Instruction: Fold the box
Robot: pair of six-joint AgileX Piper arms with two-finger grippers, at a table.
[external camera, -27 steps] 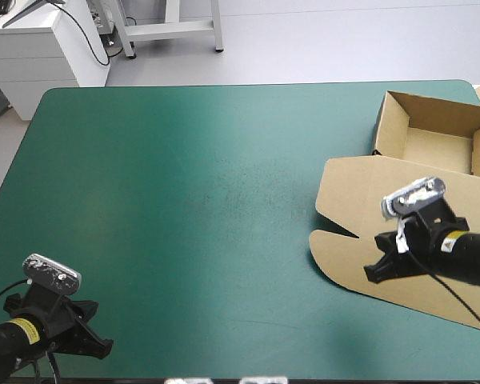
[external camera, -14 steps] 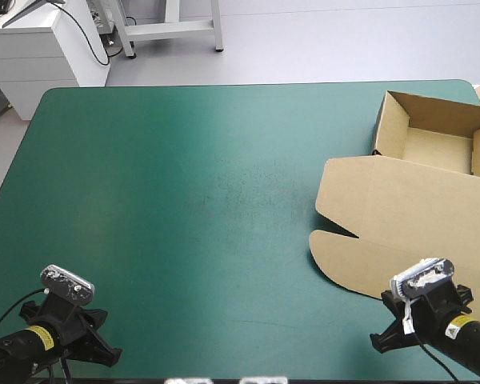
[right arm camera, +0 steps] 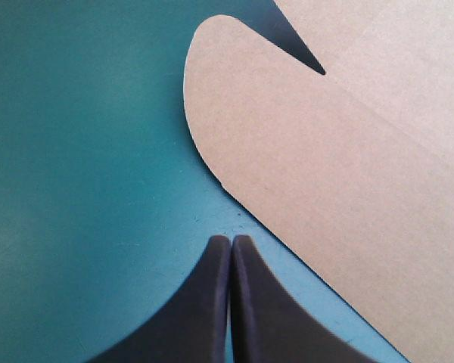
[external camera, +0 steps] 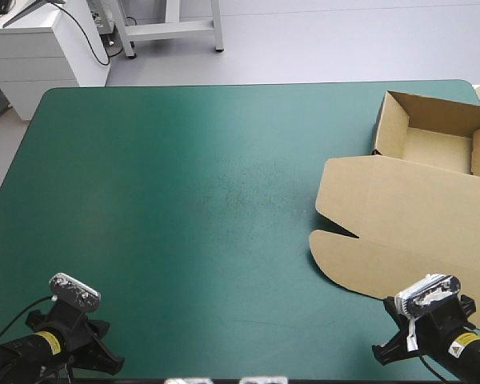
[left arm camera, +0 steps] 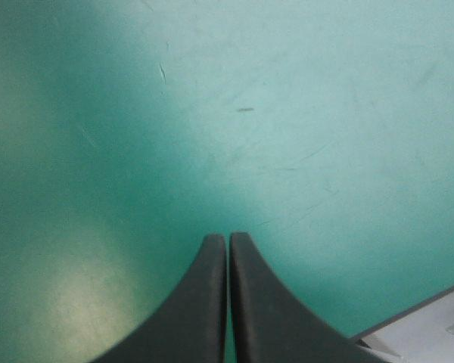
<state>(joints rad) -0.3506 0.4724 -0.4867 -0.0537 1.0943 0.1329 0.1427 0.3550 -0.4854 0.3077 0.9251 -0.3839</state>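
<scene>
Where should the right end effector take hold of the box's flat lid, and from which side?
Probably the rounded flap at the lid's near-left corner, approached from the robot's side. The lid lies flat on the cover, so only a free edge can be pinched. This flap's curved edge sits just ahead of the right end effector, which is shut and would need to open first.

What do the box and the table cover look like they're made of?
The box looks like plain brown cardboard, matte and uncoated: clean cut edges, a pressed fold line, thin walls standing upright. The cover seems a smooth teal-green mat, perhaps rubber or vinyl: soft sheen and fine scuff marks; exact material unclear.
</scene>
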